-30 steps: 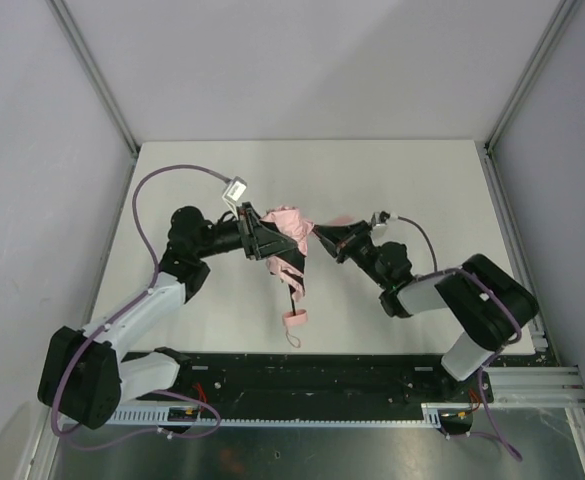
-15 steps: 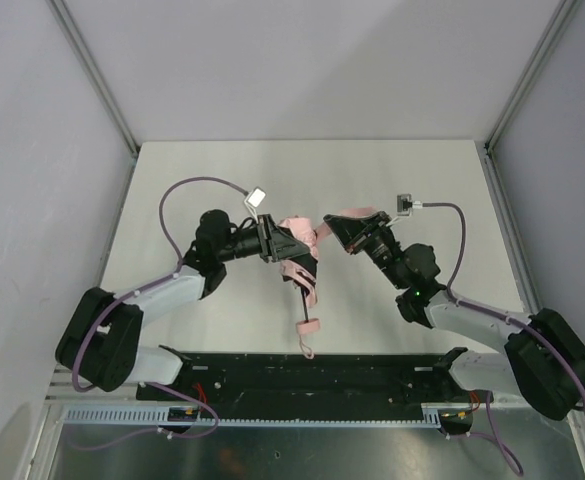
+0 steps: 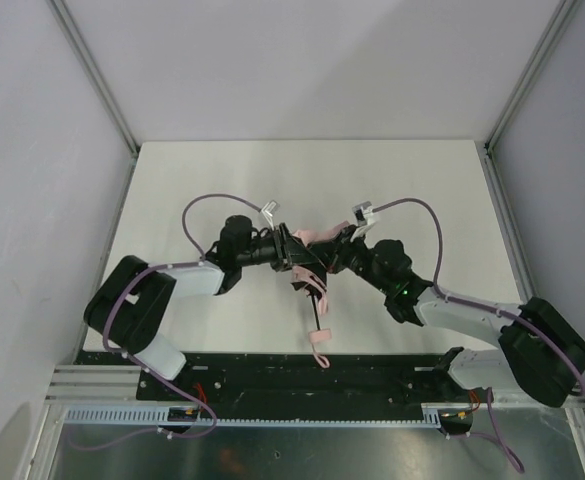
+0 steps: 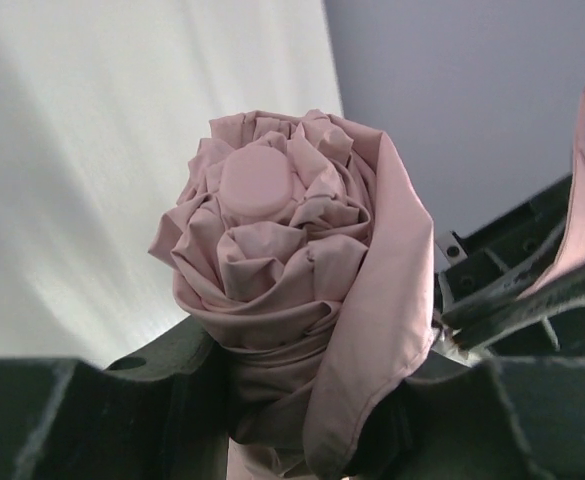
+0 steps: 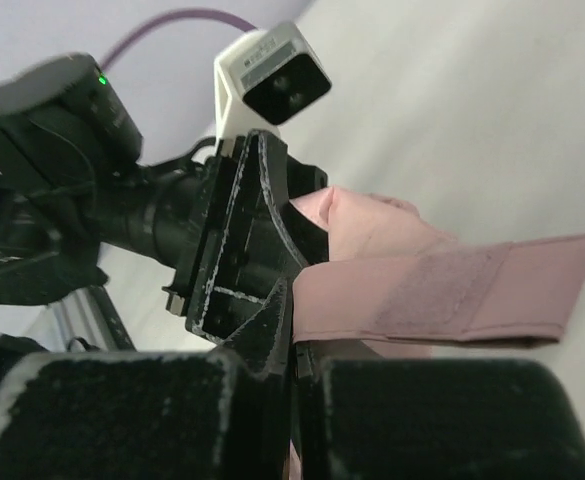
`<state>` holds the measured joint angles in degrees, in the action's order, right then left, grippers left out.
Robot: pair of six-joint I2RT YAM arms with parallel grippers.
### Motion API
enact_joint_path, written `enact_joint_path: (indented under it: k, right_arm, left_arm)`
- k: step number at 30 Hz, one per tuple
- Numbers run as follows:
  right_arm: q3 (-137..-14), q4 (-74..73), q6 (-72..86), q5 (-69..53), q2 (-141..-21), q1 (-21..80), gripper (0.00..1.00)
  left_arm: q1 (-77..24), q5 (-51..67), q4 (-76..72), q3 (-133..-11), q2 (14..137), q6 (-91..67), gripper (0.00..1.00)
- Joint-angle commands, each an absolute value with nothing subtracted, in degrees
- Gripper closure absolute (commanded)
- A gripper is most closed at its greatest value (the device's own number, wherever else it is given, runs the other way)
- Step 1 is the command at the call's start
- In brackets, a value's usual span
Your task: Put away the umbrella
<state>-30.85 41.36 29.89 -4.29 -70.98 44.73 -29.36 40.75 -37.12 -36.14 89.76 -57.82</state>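
Two grippers on one umbrella (image 3: 307,262), held off the table (image 3: 222,180) near its middle, between the arms.

Left gripper (image 3: 290,252): fingers part-spread and clamped round the folded canopy. The left wrist view shows the pink bundle (image 4: 282,260) wedged between them, its cap end facing the camera and the pleats twisted tight. Judged purpose: a fixed anchor, so the fabric cannot unwind while the other arm works.

Right gripper (image 3: 334,255): jaws pressed together, pinching the closure strap (image 5: 442,290). The strap runs flat and taut out of the grip, with a fuzzy fastening patch facing the right wrist camera. The left gripper's dark frame (image 5: 242,250) sits just beside it. Judged purpose: carry the strap round the bundle to bind it shut, which explains the close crossing of the two wrists.

Shaft (image 3: 318,312) and handle (image 3: 321,337) hang free toward the near edge, the handle's loop lowest. Shaft is not collapsed, so the task is judged only part done.

Against one second ago:
- The grippers were apart, with the strap drawn out to the right of the canopy — now they are nearly touching.
- Both arms have swung inward and come nearer the bases.
- The handle has moved toward the near edge.
- Less loose fabric shows from above.
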Motion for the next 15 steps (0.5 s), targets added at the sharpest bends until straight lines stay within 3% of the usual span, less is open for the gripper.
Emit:
enact_joint_path:
  k: [1, 15]
  right_arm:
    - [-35.2, 48.4, 28.3, -7.0, -73.6, 47.8, 1.00]
    - [-35.2, 53.3, 32.3, -8.5, -84.6, 50.2, 1.00]
  left_arm:
    - [-30.4, 28.5, -31.8, -36.3, 92.8, -60.6, 1.00]
    - [-31.9, 7.9, -24.4, -32.6, 93.5, -62.0, 1.00]
